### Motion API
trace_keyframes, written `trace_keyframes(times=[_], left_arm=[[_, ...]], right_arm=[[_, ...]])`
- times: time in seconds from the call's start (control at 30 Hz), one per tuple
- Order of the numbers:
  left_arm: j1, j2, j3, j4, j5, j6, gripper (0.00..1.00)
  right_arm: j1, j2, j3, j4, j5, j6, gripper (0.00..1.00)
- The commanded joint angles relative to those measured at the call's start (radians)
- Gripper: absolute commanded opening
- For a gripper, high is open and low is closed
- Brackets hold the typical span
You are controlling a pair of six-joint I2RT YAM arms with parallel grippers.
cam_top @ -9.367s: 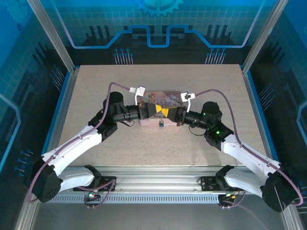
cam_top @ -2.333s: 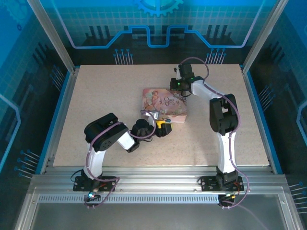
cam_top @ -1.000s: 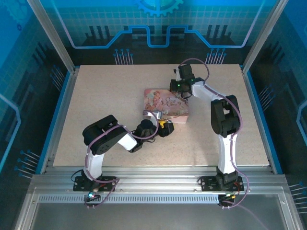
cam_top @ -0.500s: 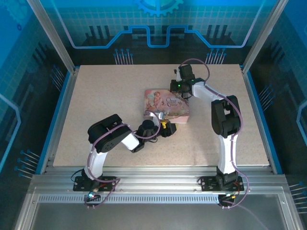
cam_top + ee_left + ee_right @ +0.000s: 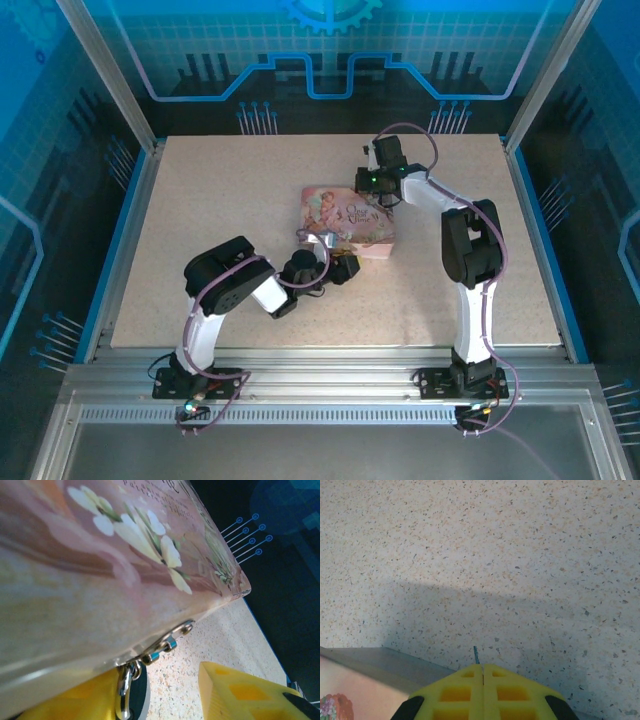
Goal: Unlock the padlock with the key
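Observation:
The pink illustrated tin (image 5: 352,216) (image 5: 100,555) lies mid-table. My left gripper (image 5: 345,268) (image 5: 160,680) is at its front edge, jaws apart around the metal hasp (image 5: 172,637). A silver loop (image 5: 125,685) and a dark round piece (image 5: 138,696) hang from the hasp against the yellow mass at lower left. There I cannot separate the padlock's body from my finger, and I cannot pick out the key for certain. My right gripper (image 5: 373,192) (image 5: 483,666) is shut at the tin's back right corner, with a thin blue-grey sliver (image 5: 476,655) poking out between its fingers.
The speckled table (image 5: 220,200) has metal frame posts at its corners and a rail along the near edge. The right arm (image 5: 465,250) reaches up the right side and bends back toward the tin.
The left gripper's jaws have opened at the tin's front and show less yellow from above. The right arm has moved across and down.

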Motion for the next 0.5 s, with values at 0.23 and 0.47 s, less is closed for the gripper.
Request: trace_keyframes(times=[0.23, 0.47], left_arm=[[0.014, 0.006, 0.033, -0.044, 0.075, -0.018, 0.55], [-0.001, 0.036, 0.056, -0.006, 0.074, -0.039, 0.58]], right_arm=[[0.018, -0.02, -0.022, -0.035, -0.025, 0.0, 0.0], [0.019, -0.017, -0.023, -0.033, -0.025, 0.001, 0.0]])
